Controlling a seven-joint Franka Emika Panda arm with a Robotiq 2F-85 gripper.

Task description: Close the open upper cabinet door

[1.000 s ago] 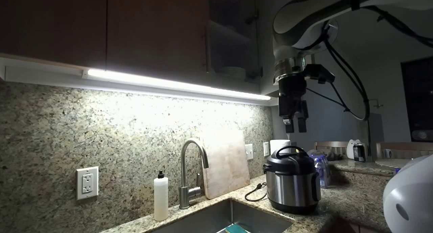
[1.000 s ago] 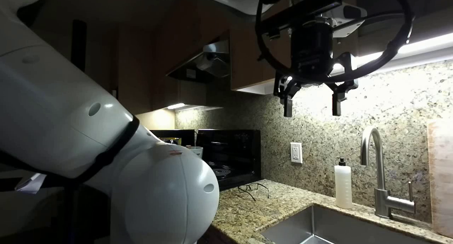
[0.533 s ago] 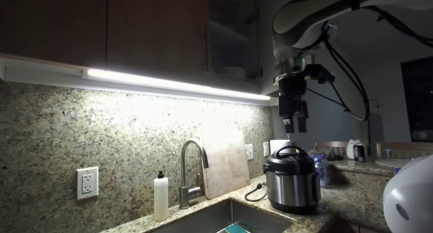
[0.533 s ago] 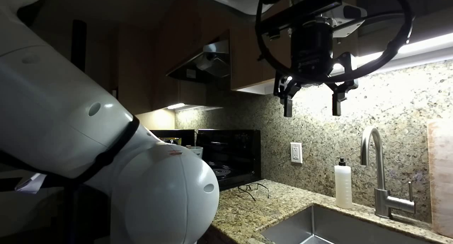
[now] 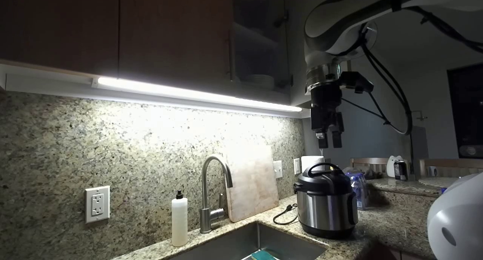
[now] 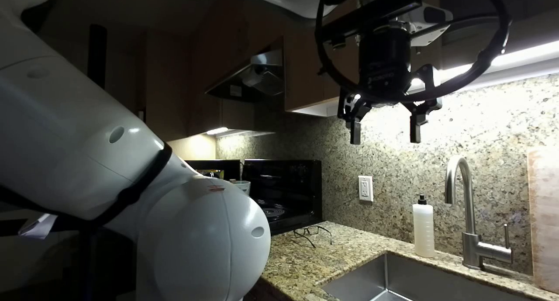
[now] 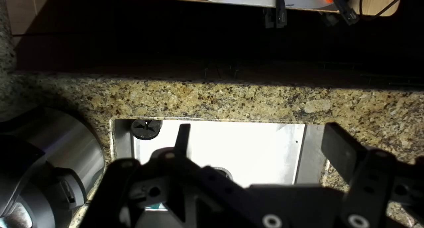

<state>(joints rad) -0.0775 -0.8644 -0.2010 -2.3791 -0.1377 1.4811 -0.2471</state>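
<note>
The upper cabinet door (image 5: 296,45) stands open in an exterior view. Its paler grey inner face runs right from the dark hinges, and the arm covers part of it. Left of it the cabinet interior (image 5: 256,52) shows shelves and stacked dishes. In the exterior view with the stove, I cannot make out the open door behind the arm. My gripper (image 5: 330,141) points down, its fingertips below the level of the door's bottom edge. It is open and empty, with wide-apart fingers in an exterior view (image 6: 385,135) and in the wrist view (image 7: 256,138).
A closed brown door (image 5: 175,33) with a bar handle adjoins the opening. Below are a pressure cooker (image 5: 326,203), faucet (image 5: 205,188), soap bottle (image 5: 179,220), cutting board (image 5: 251,184) and sink (image 6: 362,279). Loose cables (image 5: 400,97) hang from the arm.
</note>
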